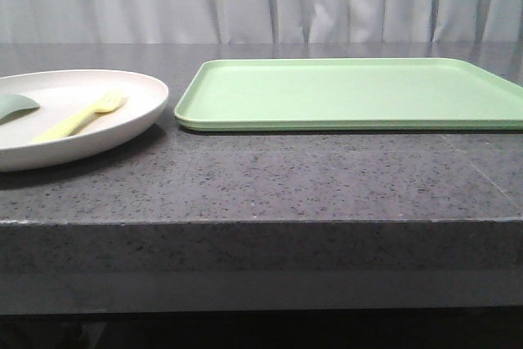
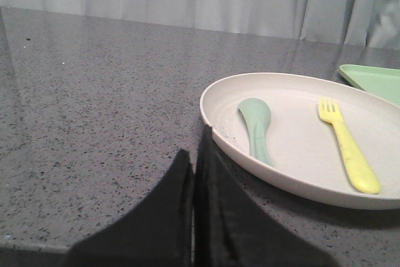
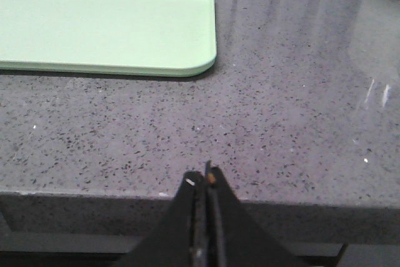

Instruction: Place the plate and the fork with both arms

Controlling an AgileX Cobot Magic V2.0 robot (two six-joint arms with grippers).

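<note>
On the speckled grey stone desk (image 1: 270,177): wide shallow cream-white round plate (image 1: 122,124) at far left, flat light green rectangular tray (image 1: 351,91) just beside it to the right, not touching. In the plate: small pale yellow plastic fork (image 1: 80,118), tines pointing away toward the back, and dull grey-green spoon-like utensil (image 1: 16,105) to its left, apart from it.
</note>
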